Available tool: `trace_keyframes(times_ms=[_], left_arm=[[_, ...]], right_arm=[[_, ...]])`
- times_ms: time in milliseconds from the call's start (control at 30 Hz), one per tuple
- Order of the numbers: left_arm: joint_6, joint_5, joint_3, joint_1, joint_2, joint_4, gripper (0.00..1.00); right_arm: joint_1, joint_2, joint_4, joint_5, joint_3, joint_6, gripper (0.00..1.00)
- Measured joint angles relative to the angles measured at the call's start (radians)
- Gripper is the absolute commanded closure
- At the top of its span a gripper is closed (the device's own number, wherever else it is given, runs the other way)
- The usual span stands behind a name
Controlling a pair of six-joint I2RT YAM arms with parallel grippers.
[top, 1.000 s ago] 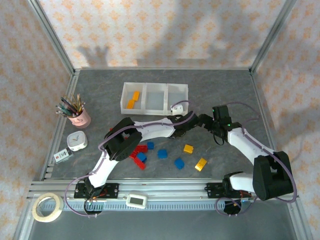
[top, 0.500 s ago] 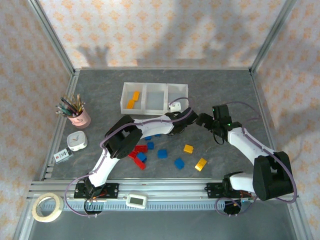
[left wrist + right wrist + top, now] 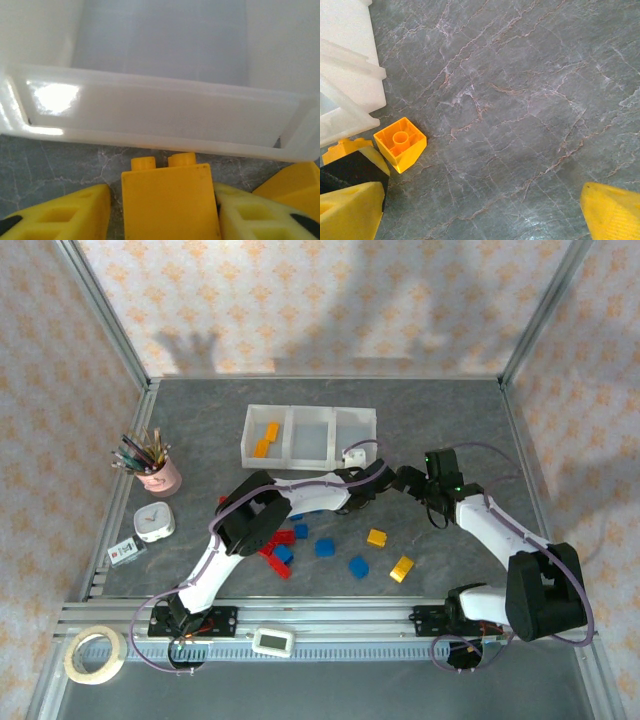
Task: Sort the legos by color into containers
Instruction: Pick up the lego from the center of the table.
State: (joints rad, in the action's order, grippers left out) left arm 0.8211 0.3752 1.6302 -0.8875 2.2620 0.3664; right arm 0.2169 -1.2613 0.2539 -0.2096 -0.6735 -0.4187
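— One yellow brick [image 3: 169, 202] sits between the fingers [image 3: 65, 215] of the left gripper [image 3: 162, 192], studs pointing at the containers [image 3: 160, 120]. Location: on the near side of the right-hand bin, just short of its wall.

— Claw state?

— Narrow. The right finger lies against the brick, and a thin dark slit shows on the brick's left side. Whether it is truly clamped, I cannot tell.

— The containers themselves?

— Three joined white bins, set toward the far edge of the table [image 3: 450, 430], roughly mid-width. The left bin holds yellow-orange bricks [image 3: 270, 429].

— Other stock?

— A second yellow brick [image 3: 400, 144], hollow side up, lies on the table just beside the tray's corner. More legos are scattered closer to the near edge, around mid-width: red ones [image 3: 284, 537], blue ones [image 3: 325, 547] and two yellow ones [image 3: 401, 569], the yellow pair furthest right.

— Right gripper [image 3: 480, 192]?

— Jaws wide apart, grey table surface between the fingers, near the upturned brick and close to the left gripper.

— Surroundings?

— A pink cup of pencils [image 3: 155, 472] and a small white clock [image 3: 154, 523] stand by the left edge. A roll of tape [image 3: 95, 653] lies past the near left corner.
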Motion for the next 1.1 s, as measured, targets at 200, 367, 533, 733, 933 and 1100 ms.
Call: trace_keyframes(times_ms=[200,367,533,733,933,1100], left_arm=[[-0.018,-0.002,-0.002,0.0,0.0,-0.012,0.66],[-0.036,-0.016,-0.03,0.0,-0.019,-0.024,0.67],[-0.046,-0.058,-0.137,-0.003,-0.129,-0.024,0.68],[-0.06,-0.103,-0.318,-0.003,-0.379,-0.03,0.68],[-0.092,-0.106,-0.385,0.047,-0.595,-0.014,0.68],[-0.148,-0.074,-0.386,0.196,-0.671,-0.011,0.69]], right_arm=[[0.0,0.0,0.0,-0.001,-0.003,0.003,0.0],[0.0,0.002,0.013,0.0,-0.022,0.014,0.0],[0.0,0.008,0.032,-0.009,-0.051,0.035,0.0],[0.0,0.008,0.053,-0.064,-0.089,0.053,0.0],[0.049,-0.003,0.06,-0.101,-0.13,0.053,0.0],[0.155,-0.051,0.048,-0.103,-0.162,0.045,0.0]])
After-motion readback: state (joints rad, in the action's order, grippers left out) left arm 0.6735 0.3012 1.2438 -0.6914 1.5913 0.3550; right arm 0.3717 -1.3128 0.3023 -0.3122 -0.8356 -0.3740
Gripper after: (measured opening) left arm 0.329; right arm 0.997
